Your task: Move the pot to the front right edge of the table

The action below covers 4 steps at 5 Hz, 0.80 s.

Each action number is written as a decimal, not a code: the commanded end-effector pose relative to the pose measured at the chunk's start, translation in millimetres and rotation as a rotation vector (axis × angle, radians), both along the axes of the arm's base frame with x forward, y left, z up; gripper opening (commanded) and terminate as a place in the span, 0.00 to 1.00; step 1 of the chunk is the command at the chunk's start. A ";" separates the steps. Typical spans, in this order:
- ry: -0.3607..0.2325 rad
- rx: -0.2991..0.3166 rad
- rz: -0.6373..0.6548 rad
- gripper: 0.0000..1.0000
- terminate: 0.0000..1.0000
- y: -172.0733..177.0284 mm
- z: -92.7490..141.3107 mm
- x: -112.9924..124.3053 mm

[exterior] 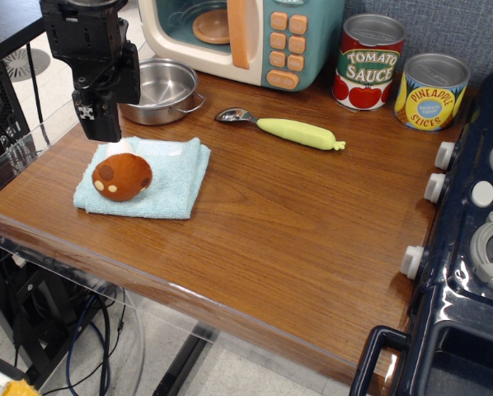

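Note:
The pot [162, 89] is a small shallow shiny steel pot with wire loop handles. It sits at the back left of the brown wood-grain table [296, 239], in front of the toy microwave. My gripper [102, 130] is black and hangs at the left, just in front of and left of the pot, above the far edge of the blue cloth. Its fingers point down and look close together with nothing between them; the pot is not held.
A brown mushroom-like toy [121, 176] lies on a light blue folded cloth [147, 178]. A spoon with a green handle [281, 128] lies mid-table. Tomato sauce can [368, 62] and pineapple can [430, 91] stand at the back right. A dark blue toy stove [469, 247] fills the right side. The toy microwave [246, 37] stands at the back.

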<state>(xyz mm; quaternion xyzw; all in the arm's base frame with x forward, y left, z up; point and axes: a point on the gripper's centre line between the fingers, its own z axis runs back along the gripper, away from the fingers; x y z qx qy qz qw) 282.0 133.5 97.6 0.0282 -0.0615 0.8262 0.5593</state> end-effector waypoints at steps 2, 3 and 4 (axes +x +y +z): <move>0.012 0.021 0.094 1.00 0.00 25.9 -2.4 13.2; -0.003 0.072 0.142 1.00 0.00 52.4 -7.3 31.2; -0.023 0.109 0.169 1.00 0.00 74.2 -13.1 45.3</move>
